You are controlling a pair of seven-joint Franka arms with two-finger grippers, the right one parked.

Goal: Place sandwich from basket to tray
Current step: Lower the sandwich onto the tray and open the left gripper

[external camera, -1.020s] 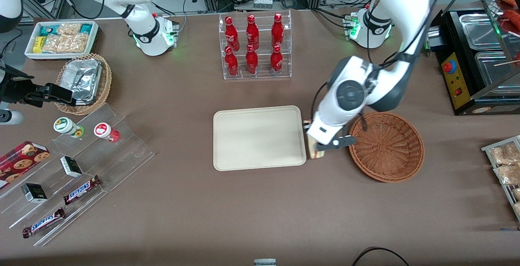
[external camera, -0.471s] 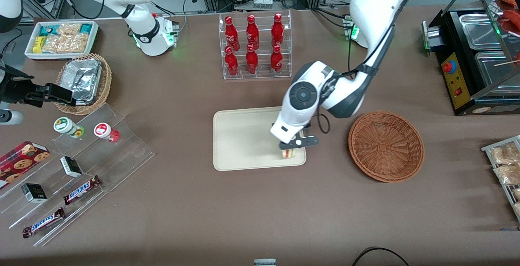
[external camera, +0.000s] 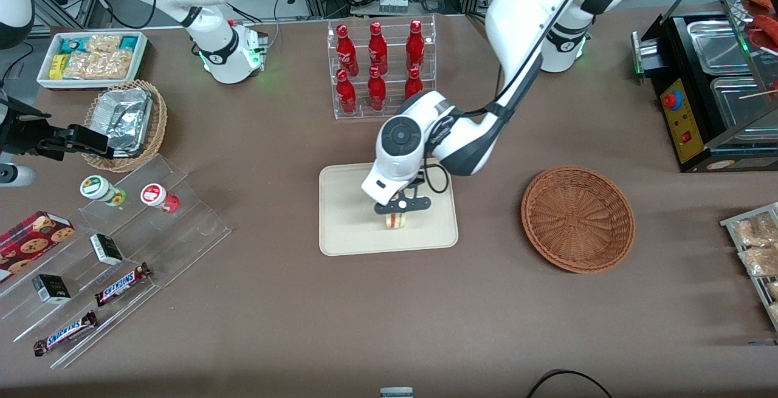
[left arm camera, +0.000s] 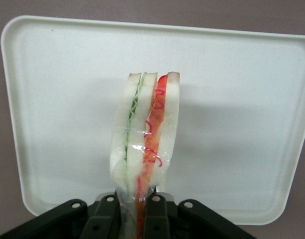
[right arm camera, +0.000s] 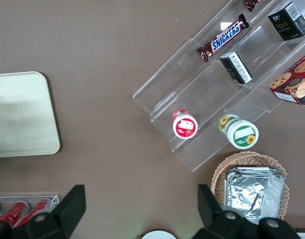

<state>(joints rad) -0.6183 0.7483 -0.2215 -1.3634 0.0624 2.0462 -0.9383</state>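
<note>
My gripper [external camera: 398, 211] hangs over the middle of the cream tray [external camera: 346, 228], shut on the sandwich [external camera: 395, 221]. In the left wrist view the sandwich [left arm camera: 145, 144] is a plastic-wrapped wedge of pale bread with green and red filling, pinched at its narrow end between the two dark fingers [left arm camera: 105, 219], with the tray [left arm camera: 242, 124] spread beneath it. I cannot tell whether the sandwich touches the tray. The reddish-brown wicker basket [external camera: 577, 219] sits empty beside the tray, toward the working arm's end of the table.
A clear rack of red bottles [external camera: 380, 70] stands farther from the front camera than the tray. Toward the parked arm's end are a tan basket with a foil container [external camera: 124, 121], a white bin of snacks [external camera: 91, 58] and clear stepped shelves [external camera: 121, 252] with small packets.
The gripper has carried the sandwich from the gap between basket and tray, over the tray's edge, to above the tray's middle.
</note>
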